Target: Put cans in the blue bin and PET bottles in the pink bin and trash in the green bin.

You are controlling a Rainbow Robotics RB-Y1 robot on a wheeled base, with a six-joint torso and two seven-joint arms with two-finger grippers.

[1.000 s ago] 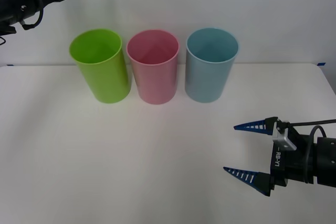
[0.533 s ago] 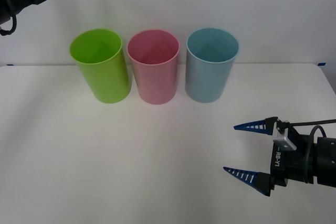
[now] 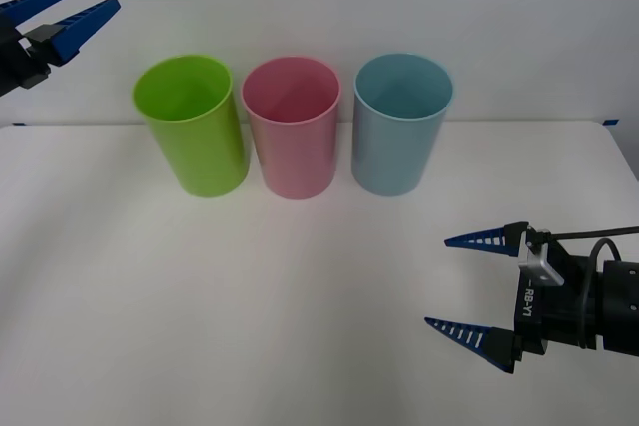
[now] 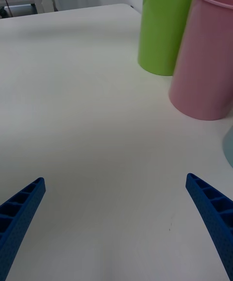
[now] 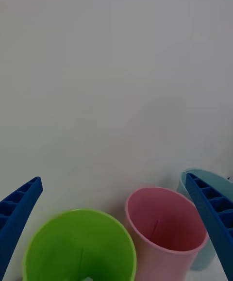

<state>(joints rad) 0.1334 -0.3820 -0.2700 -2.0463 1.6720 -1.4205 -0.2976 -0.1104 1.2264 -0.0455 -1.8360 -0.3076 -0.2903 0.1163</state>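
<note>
The green bin (image 3: 192, 125) stands upright at the left end of the row on the bench (image 3: 250, 296), the pink bin (image 3: 292, 126) just beside it and the blue bin (image 3: 401, 123) beyond that. At the very bottom of the green bin, the left wrist view shows a small pale patch that may be the trash (image 5: 87, 278), though too little of it shows to be sure. Over the last second the left gripper (image 3: 62, 17) has drawn back, away from the green bin, and now hangs to its left with jaws apart and empty. That suggests the drop is done. The right gripper (image 3: 466, 286) has stayed low over the bench, jaws wide apart, holding nothing.
</note>
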